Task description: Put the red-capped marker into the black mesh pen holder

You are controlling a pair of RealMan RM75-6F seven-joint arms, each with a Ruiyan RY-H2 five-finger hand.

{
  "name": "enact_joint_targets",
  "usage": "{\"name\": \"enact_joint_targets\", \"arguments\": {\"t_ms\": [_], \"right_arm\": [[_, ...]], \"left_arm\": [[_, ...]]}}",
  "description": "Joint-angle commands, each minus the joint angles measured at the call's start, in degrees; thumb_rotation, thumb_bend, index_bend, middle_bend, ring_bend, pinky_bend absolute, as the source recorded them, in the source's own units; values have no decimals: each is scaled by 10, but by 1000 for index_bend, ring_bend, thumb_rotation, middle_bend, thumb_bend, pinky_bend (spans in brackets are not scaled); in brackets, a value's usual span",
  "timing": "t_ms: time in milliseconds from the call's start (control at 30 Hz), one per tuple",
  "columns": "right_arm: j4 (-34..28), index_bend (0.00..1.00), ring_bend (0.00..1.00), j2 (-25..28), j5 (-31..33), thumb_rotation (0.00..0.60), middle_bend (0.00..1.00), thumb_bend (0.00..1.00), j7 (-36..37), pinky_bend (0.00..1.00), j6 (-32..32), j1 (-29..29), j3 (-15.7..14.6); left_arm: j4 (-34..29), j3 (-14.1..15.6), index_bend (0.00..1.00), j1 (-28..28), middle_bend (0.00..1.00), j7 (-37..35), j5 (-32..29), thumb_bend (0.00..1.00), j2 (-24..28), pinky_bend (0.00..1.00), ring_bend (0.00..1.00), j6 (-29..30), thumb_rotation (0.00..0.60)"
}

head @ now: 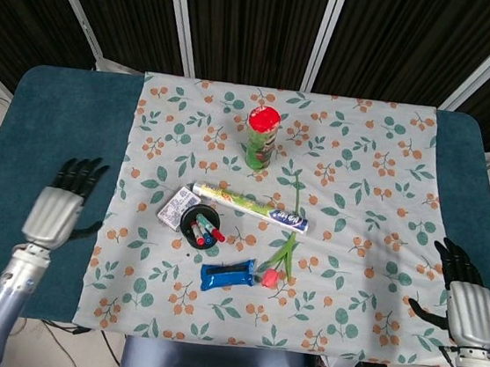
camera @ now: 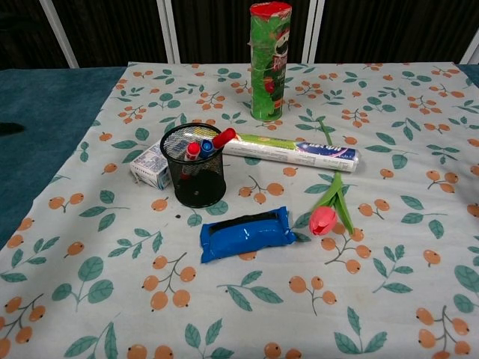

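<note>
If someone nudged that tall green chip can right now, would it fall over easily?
Probably yes. The chip can stands upright and is tall and narrow, so a push near its red lid would likely tip it. Lying down, its round body would probably roll across the flowered cloth. It looks stiff, likely light for its size, though I cannot see whether it is full.
</note>
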Motion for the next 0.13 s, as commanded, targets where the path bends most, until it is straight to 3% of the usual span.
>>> {"name": "enact_joint_targets", "arguments": {"t_ms": [33,133], "right_arm": [[2,0,0,-1,-3,600,0,214,-1,169,3,0,0],[4,0,0,-1,-7,600,0,183,-1,169,6,-1,-1]], "left_arm": [[-15,27,0,53,0,9,-14,138,30,0,0,42,600],[-11,30,0,68,0,-8,-22,138,36,0,0,43,600]]}}
